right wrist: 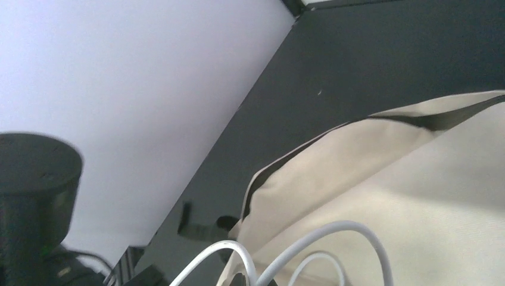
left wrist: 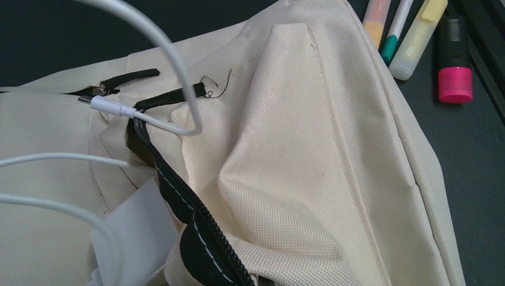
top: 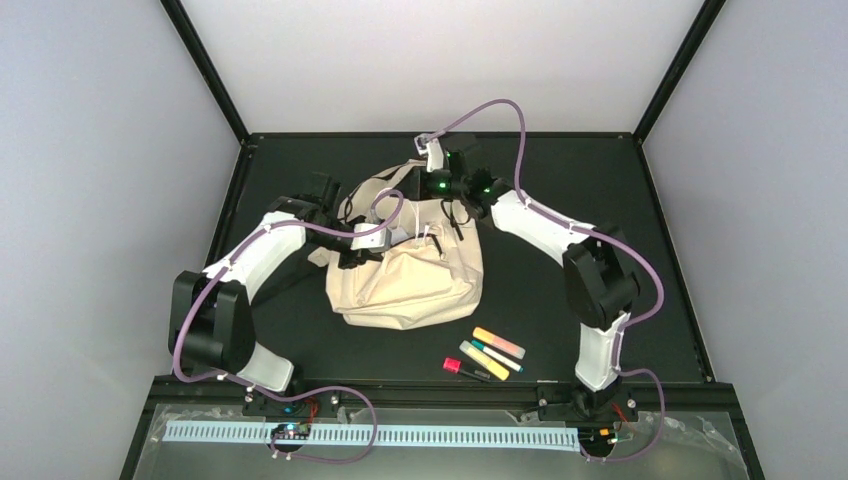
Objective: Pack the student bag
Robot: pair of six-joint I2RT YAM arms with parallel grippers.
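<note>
The student bag (top: 410,275), cream fabric with dark zippers, lies in the middle of the black table. My left gripper (top: 365,245) is shut at the bag's left upper edge, by the open zipper (left wrist: 178,196); its fingertips are hidden below the left wrist view. My right gripper (top: 455,205) hangs over the bag's far end, shut on a white cable (right wrist: 357,229). The cable (left wrist: 178,65) loops over the bag mouth. Its plug (left wrist: 104,106) hangs at the opening. A flat white piece (left wrist: 131,232) shows inside the mouth.
Several markers lie near the bag's front right: an orange highlighter (top: 498,342), a yellow one (top: 483,360), a teal-capped pen (top: 497,355) and a pink-capped marker (top: 455,367). The bag's black zipper trim shows towards the back. White walls close in the table (top: 560,170).
</note>
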